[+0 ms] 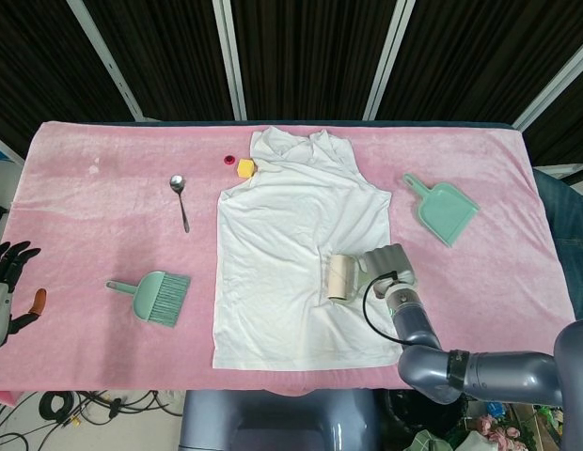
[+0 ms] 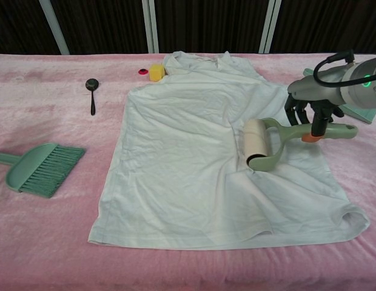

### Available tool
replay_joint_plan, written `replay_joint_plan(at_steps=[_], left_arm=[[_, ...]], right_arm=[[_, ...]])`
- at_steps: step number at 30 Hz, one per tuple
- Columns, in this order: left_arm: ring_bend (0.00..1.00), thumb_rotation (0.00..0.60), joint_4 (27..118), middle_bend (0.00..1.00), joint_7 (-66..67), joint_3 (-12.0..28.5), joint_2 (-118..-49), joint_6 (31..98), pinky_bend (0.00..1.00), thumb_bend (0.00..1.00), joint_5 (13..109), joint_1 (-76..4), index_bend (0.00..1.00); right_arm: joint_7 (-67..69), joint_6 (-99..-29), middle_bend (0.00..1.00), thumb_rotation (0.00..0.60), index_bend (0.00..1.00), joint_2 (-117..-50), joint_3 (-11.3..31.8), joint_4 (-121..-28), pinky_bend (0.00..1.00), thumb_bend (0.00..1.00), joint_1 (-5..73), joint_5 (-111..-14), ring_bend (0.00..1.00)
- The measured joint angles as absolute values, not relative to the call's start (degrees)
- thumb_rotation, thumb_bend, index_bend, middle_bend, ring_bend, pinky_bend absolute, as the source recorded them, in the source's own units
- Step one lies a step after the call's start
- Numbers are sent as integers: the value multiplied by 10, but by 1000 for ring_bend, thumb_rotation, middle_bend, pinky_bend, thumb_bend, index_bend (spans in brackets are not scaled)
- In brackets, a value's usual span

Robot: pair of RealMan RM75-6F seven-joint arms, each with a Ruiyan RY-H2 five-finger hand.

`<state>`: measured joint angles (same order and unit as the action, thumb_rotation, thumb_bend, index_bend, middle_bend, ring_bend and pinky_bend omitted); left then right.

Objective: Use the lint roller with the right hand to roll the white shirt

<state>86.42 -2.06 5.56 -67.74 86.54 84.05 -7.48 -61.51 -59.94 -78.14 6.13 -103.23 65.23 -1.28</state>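
Right hand: the right hand (image 2: pixel 314 108) is gripping the green handle of the lint roller (image 2: pixel 261 143), fingers curling round it from above.
Lint roller: its pale drum is resting on the white shirt (image 1: pixel 296 254), on the right half of the cloth, toward the front edge of the table (image 1: pixel 103 207).
White shirt: it is lying flat along the middle of the table, collar toward the back edge, with creases bunching just beside the drum.
Left hand: the left hand (image 1: pixel 9 282) is hanging off the table's left edge, fingers spread and holding nothing.
Snag risk: the sticky drum is likely dragging loose fabric along, since nothing is pinning the shirt; folds could pile up or the cloth could lift.
Grip risk: the handle is being held well back from the drum, so uneven pressure could be tipping it onto one end.
Bystanders: the dustpan (image 1: pixel 444 209) is sitting near the right edge, the brush (image 1: pixel 154 295) toward the left.
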Motion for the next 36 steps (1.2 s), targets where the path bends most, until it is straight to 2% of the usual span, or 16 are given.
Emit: replay_joint_plan(at_steps=[22, 36], left_arm=[[58, 600, 859, 132, -40, 58, -674, 861, 80, 424, 838, -76, 182], [58, 600, 859, 132, -37, 58, -674, 862, 80, 424, 839, -75, 182]], right_arm=[[-648, -598, 649, 600, 696, -884, 91, -968, 672, 492, 734, 51, 697], [-654, -622, 649, 600, 697, -880, 85, -977, 672, 495, 741, 49, 697]])
